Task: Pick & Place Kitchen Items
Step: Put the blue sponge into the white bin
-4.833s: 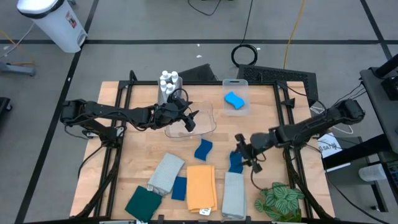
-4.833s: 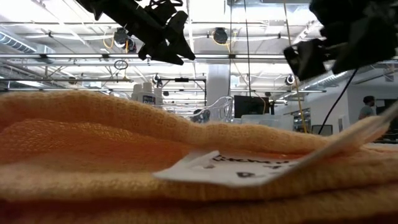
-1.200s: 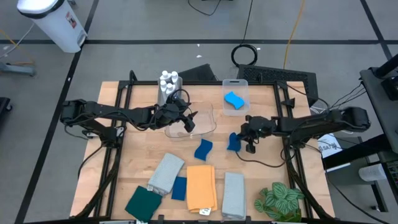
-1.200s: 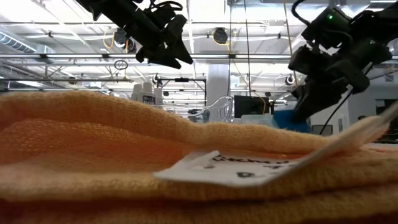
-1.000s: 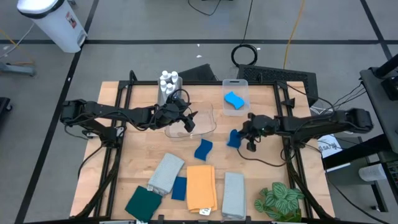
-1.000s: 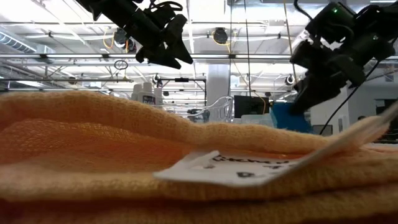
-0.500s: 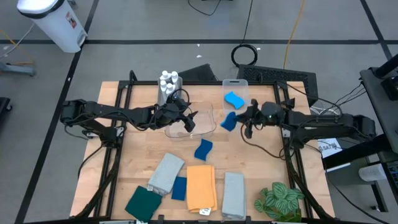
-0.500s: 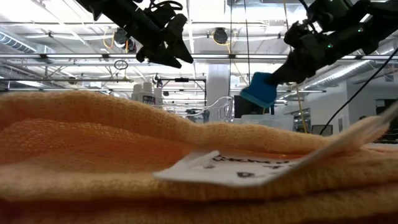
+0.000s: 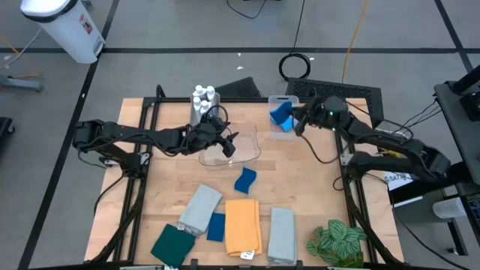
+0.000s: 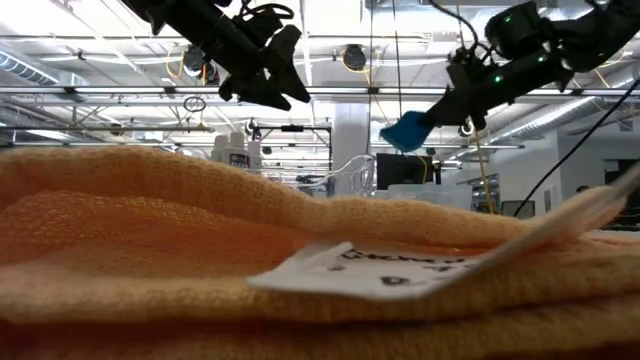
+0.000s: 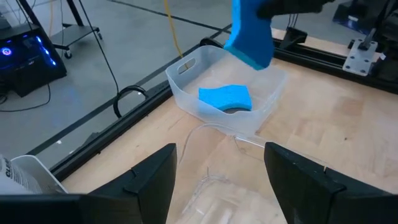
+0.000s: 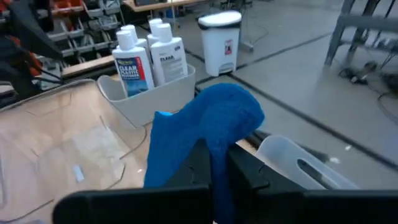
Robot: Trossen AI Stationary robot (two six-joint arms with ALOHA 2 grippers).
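Right wrist view shows the right gripper (image 12: 214,163) jaws pinching a small wavy blue sponge (image 12: 208,127), held above the small clear plastic bin (image 9: 284,118); left gripper (image 9: 227,145) jaws hang spread over a second clear bin (image 9: 240,146); one blue sponge (image 11: 226,98) already lies binned, plainly seen from the left wrist; another sponge (image 9: 244,180) and the folded cloths (image 9: 241,225) wait on the wooden table (image 9: 307,195), so most sorting probably remains.
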